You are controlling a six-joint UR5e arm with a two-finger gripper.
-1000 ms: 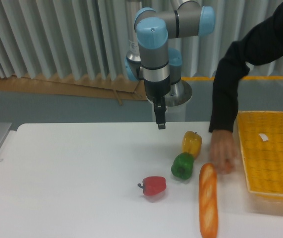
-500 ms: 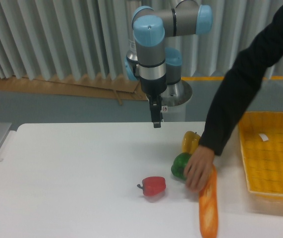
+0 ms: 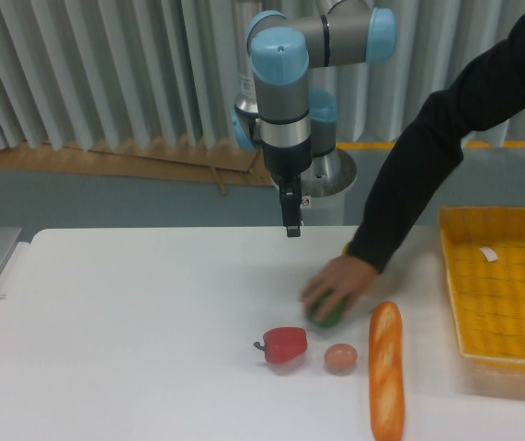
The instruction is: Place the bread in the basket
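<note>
Descending now risks striking the person's hand (image 3: 337, 278) below-right of the tool (image 3: 291, 228), whose opening I cannot tell, before reaching the baguette (image 3: 386, 370).

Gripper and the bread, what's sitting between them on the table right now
In the camera view, a person's hand covering a green pepper lies between the gripper and the bread. A small brown egg sits just left of the bread.

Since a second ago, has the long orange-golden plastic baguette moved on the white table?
No. The baguette lies where it did, just left of the yellow woven basket, its upper end level with about the middle of the basket's left side.
</note>
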